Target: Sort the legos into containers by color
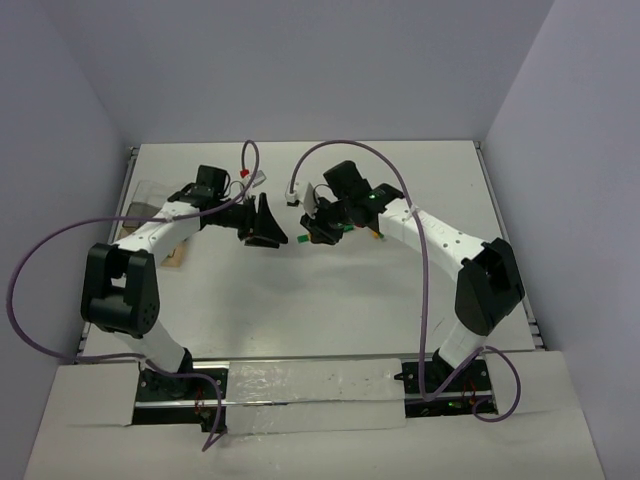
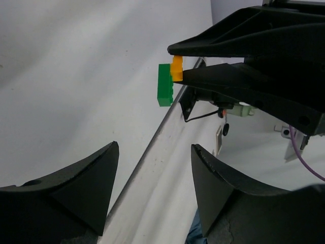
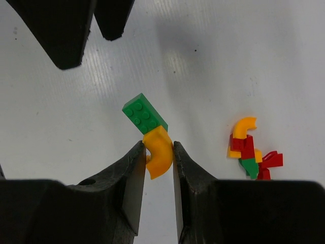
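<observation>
Right fingers (image 3: 135, 170): narrow, pinched on the orange curved piece (image 3: 158, 155), one tip on each flank; it looks lifted off the worktop (image 1: 330, 300).
Left fingers (image 2: 94, 175): wide apart, nothing between them, touching nothing. Tips face the right fingers, near but apart.
Held item: a green brick (image 3: 144, 114) is stuck to the far end of the orange curved piece. The green sticks out past the right tips, toward the left fingers.
Handling: tiny, rigid, light, smooth plastic. It won't deform, but it can twist or pop out of a shallow pinch. Only the stud joint ties the two colours together.
Where to grip: take the green brick by its two long flat sides, clear of the orange, so one arm can pull against the other.
Step (judgement): splitting a mixed-colour pair before either piece can be sorted.
Loose legos: a small clump of red, orange and green pieces (image 3: 250, 150) lies on the worktop, off to the side of the right fingers. Some look stuck together.
Containers (image 1: 148, 192): clear trays at the left side of the worktop, mostly hidden by the left arm; contents can't be told.
Risk: an off-centre pull could flick either piece away or rotate the orange in the pinch.
</observation>
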`<state>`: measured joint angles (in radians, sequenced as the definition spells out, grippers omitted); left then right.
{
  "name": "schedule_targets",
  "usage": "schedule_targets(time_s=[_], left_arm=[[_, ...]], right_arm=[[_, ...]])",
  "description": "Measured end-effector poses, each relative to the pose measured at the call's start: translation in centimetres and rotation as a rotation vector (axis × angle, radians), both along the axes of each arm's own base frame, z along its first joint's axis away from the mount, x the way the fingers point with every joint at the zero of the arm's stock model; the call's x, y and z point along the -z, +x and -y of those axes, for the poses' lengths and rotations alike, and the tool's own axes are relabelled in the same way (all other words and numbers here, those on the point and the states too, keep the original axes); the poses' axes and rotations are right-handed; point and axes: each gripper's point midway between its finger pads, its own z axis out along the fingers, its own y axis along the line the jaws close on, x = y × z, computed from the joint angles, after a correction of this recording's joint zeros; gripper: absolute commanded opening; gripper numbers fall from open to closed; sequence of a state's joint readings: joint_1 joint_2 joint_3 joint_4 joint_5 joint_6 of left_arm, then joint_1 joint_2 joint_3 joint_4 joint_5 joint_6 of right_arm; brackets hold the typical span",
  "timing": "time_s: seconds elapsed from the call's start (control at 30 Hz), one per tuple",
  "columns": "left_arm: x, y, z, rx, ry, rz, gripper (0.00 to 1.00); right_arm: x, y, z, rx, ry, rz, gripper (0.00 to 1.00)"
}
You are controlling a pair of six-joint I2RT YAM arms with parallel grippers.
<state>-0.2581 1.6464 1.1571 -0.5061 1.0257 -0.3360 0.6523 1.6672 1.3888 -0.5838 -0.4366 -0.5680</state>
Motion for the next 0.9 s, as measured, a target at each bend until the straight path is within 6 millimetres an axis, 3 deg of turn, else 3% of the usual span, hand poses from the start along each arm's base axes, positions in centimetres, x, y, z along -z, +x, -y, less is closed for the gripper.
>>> schedule_targets(time_s=[0.5, 0.9], left_arm=[[0.4, -1.7, 2.7, 0.060, -0.052, -0.063, 0.60], [0.9, -2.1, 3.2, 0.077, -0.046, -0.082, 0.31]], right_arm=[[-0.2, -1.4, -1.5, -0.027, 0.005, -0.011, 0.06], [-0.3, -2.2, -2.3, -0.054, -0.004, 0.000, 0.05]])
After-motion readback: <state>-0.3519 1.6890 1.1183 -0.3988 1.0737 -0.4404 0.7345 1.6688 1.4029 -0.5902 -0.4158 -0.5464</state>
